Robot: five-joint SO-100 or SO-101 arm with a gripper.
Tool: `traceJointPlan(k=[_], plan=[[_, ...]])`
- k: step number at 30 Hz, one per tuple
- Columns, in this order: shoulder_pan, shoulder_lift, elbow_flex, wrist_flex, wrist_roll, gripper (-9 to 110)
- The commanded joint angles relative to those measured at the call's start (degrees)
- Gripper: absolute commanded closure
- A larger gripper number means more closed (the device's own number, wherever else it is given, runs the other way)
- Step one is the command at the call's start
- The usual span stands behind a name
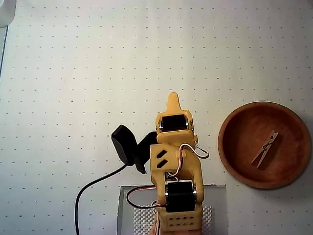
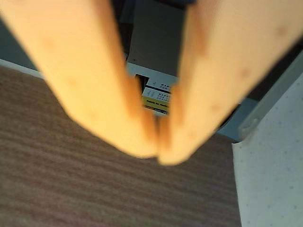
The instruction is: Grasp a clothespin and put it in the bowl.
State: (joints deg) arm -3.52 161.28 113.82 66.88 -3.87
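One clothespin (image 1: 264, 148) inside bowl (image 1: 230, 147), tool (image 2: 158, 153) closed, label writing unreadable.

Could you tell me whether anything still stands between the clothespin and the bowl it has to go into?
Nothing does: the clothespin already lies inside the bowl, tilted on its floor. The gripper is shut and empty, raised over the mat in front of the arm's base, well apart from the bowl.
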Motion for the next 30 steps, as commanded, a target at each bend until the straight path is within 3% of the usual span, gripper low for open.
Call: traceJointPlan(k=[1, 18, 30], plan=[[0.4, 3.3, 6.2, -2.5, 0.7, 104], [0.4, 27.8, 38.8, -7.4, 0.7, 104], [1.1, 35.8, 48.4, -6.9, 0.7, 104]])
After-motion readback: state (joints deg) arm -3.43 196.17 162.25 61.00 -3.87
